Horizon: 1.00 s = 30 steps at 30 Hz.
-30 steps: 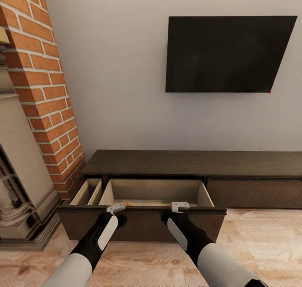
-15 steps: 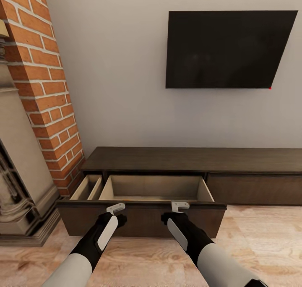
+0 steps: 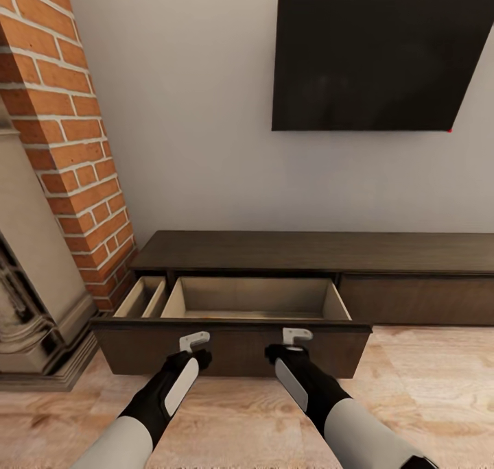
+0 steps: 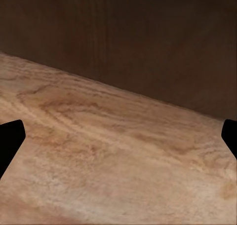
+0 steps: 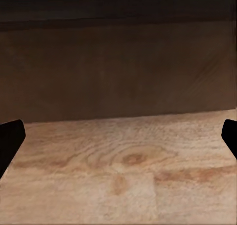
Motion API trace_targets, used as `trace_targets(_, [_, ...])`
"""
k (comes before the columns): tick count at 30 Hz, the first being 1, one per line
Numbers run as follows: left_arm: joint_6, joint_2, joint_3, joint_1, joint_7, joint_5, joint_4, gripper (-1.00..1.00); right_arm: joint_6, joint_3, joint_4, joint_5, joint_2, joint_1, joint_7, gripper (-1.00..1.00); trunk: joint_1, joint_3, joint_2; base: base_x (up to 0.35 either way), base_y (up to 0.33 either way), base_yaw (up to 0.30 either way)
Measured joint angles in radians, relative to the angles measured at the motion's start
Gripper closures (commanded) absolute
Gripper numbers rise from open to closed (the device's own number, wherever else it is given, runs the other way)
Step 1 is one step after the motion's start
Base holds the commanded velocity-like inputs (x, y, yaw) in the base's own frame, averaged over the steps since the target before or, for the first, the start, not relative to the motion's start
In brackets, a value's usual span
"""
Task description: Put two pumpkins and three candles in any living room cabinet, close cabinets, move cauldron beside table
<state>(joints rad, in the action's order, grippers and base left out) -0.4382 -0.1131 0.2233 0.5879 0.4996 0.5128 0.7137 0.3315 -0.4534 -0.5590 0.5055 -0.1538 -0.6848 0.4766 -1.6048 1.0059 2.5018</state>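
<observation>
Still pulled out about as far as before — cabinet (image 3: 315,251) drawer (image 3: 233,342), contents hidden; both grippers (image 3: 194,341) (image 3: 296,336) spread wide, empty, against its front.

A dark-brown wooden drawer front (image 4: 128,37) of the cabinet stands across the far side of the scene, its lower edge meeting a pale wood-grain floor (image 4: 113,156) along a slanted line. The black tips of the left gripper (image 4: 118,138) show at both side edges, one fingertip (image 4: 9,141) at each, with the jaws spread wide and nothing between them.
</observation>
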Motion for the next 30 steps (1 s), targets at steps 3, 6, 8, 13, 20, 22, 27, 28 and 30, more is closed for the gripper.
trace_targets(3, [0.038,0.005,0.007,-0.001,-0.001,-0.003,-0.020,-1.00,-0.080,0.001,0.003,0.003,0.003,0.002,0.000,-1.00,-0.001,0.012,0.001,0.000,0.000,0.000])
trace_targets(6, [0.104,0.008,0.031,-0.002,0.000,-0.021,-0.055,-1.00,-0.140,0.001,0.003,0.003,0.005,0.003,0.000,-1.00,-0.003,0.023,0.001,0.000,0.000,0.000])
trace_targets(8, [0.166,0.009,0.072,-0.002,0.000,-0.052,-0.096,-1.00,-0.181,0.001,0.004,0.004,0.007,0.004,0.000,-1.00,-0.004,0.031,0.002,0.000,0.000,0.000])
trace_targets(13, [0.279,0.009,0.108,-0.003,0.000,-0.077,-0.149,-1.00,-0.238,0.000,0.014,0.004,0.008,0.007,-0.002,-1.00,-0.006,0.050,0.003,0.000,0.000,0.000])
trace_targets(20, [0.312,0.008,0.115,-0.003,0.000,-0.081,-0.167,-1.00,-0.251,-0.053,0.093,0.002,0.007,0.008,-0.046,-1.00,-0.009,0.077,0.005,0.000,0.000,0.000])
trace_targets(22, [0.313,0.008,0.115,-0.003,0.000,-0.083,-0.168,-1.00,-0.252,-0.057,0.102,0.001,0.007,0.008,-0.051,-1.00,-0.010,0.085,0.005,0.000,0.000,0.000])
trace_targets(27, [0.315,0.009,0.116,-0.004,0.000,-0.086,-0.168,-1.00,-0.289,-0.060,0.110,-0.001,0.008,0.008,-0.053,-1.00,-0.012,0.105,0.006,0.000,0.000,0.000])
trace_targets(28, [0.317,0.009,0.116,-0.004,0.000,-0.087,-0.168,-1.00,-0.307,-0.061,0.114,-0.002,0.009,0.008,-0.052,-1.00,-0.013,0.108,0.007,0.000,0.000,0.000])
trace_targets(30, [0.332,0.009,0.120,-0.005,0.000,-0.087,-0.168,-1.00,-0.353,-0.064,0.129,-0.006,0.009,0.009,-0.051,-1.00,-0.013,0.116,0.007,0.000,0.000,0.000])
